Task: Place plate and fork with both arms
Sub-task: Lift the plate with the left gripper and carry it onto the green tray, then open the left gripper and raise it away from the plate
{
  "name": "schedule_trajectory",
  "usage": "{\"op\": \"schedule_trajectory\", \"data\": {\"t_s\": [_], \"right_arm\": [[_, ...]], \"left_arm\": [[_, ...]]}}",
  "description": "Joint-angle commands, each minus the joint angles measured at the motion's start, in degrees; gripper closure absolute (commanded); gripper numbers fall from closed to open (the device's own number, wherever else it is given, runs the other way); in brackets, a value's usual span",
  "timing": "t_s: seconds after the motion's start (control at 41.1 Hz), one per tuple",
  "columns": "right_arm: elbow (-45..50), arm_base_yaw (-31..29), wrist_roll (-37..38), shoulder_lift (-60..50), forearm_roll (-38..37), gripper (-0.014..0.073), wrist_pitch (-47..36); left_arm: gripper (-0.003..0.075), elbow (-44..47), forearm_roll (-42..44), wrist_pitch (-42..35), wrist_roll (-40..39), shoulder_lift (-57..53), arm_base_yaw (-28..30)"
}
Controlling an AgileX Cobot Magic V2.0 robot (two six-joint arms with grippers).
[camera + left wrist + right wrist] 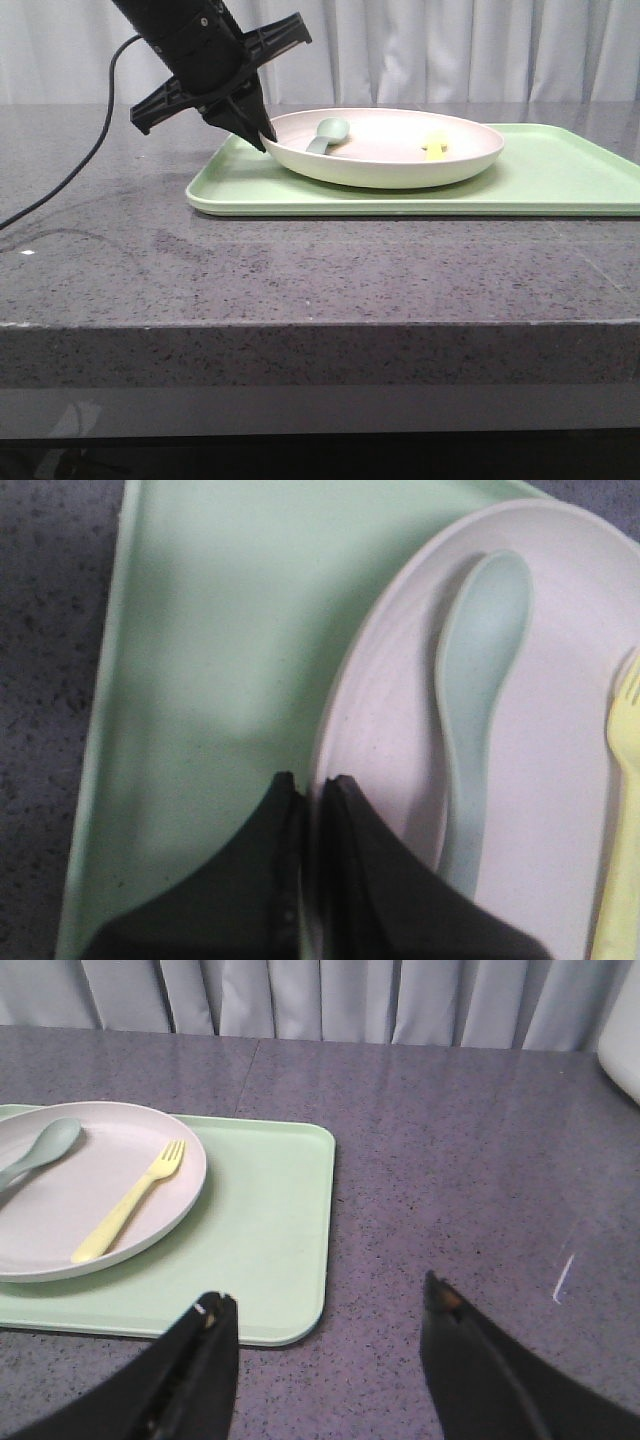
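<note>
A: Report the left fingers (312, 785).

B: The two dark tapered tips are closed to a narrow slit, with the left rim of the plate (385, 160) pinched between them. In the left wrist view one finger lies outside the rim, over the tray (220, 660), and the other lies inside the dish.

A: And the right fingers (330, 1315)?

B: Spread wide, holding nothing. They hang above the desk (480, 1160), just off the tray's right-hand corner in the right wrist view. The right arm does not appear in the front view.

A: Position of the plate?

B: It rests on the light green tray, toward the tray's left end. Its left rim is near the tray's left edge, so only a narrow strip of tray is free there. On the other side a broad band of bare tray runs to the tray's right edge.

A: Position of the fork (130, 1200)?

B: It lies flat inside the plate, on the right half, tines pointing away from the robot. It is well apart from the left fingers and from the right fingers.

A: Other contents?

B: A grey-green spoon (480, 700) lies in the plate's left half, between the clamped rim and the fork.

A: Open room?

B: The grey speckled desk is bare ahead of the tray's front edge and beyond the tray's right edge.
</note>
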Motion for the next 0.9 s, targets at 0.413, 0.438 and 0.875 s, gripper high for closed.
{"op": "schedule_trajectory", "data": {"t_s": [0.413, 0.438, 0.875], "right_arm": [[-1.94, 0.11, -0.13, 0.76, 0.00, 0.0166, -4.72], [-1.94, 0.11, -0.13, 0.76, 0.00, 0.0166, -4.72], [-1.94, 0.11, -0.13, 0.76, 0.00, 0.0166, -4.72]], "left_arm": [[0.0412, -2.33, -1.28, -1.30, -0.18, -3.63, -0.44], [0.0386, -2.33, -1.28, -1.30, 0.13, -3.92, -0.44], [0.0364, -2.43, -1.17, 7.99, 26.71, -23.66, -0.44]]}}
